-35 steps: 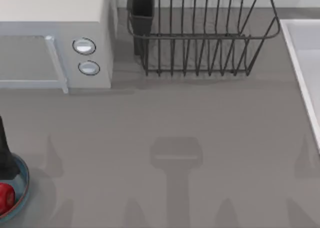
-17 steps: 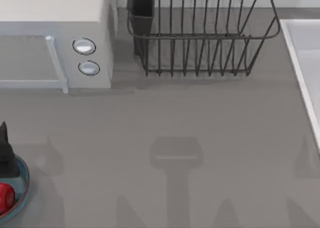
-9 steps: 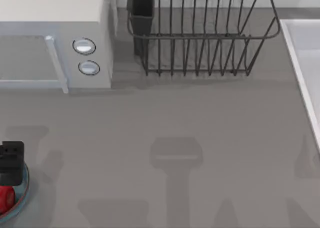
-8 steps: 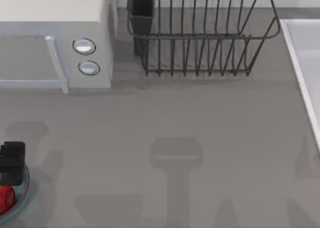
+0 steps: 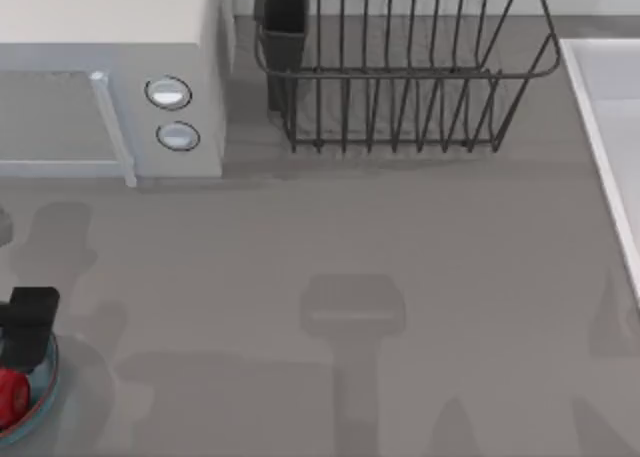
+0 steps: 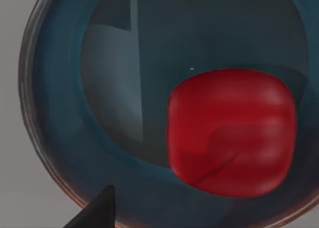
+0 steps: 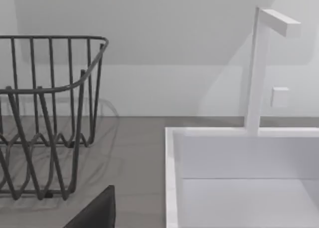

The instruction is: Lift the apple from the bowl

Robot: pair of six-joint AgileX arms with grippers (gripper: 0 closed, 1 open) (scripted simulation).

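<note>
The apple (image 5: 9, 397) is small, red and glossy, and lies in the blue bowl (image 5: 47, 380) at the table's front left edge. My left gripper (image 5: 28, 322) shows as a black block above the bowl's far rim, just behind the apple and apart from it. The left wrist view looks straight down into the bowl (image 6: 55, 138), where the apple (image 6: 232, 133) rests off-centre with nothing around it. A dark corner of my right gripper (image 7: 94, 215) shows in the right wrist view, parked near the sink.
A microwave (image 5: 110, 77) stands at the back left and a wire dish rack (image 5: 400, 77) at the back middle. A white sink (image 5: 612, 127) runs along the right side, and its faucet (image 7: 259, 63) rises behind the basin (image 7: 239, 178).
My left gripper has turned from a slim upright shape into a squarer block and shifted slightly right over the bowl's far rim. Apple and bowl have not moved.
</note>
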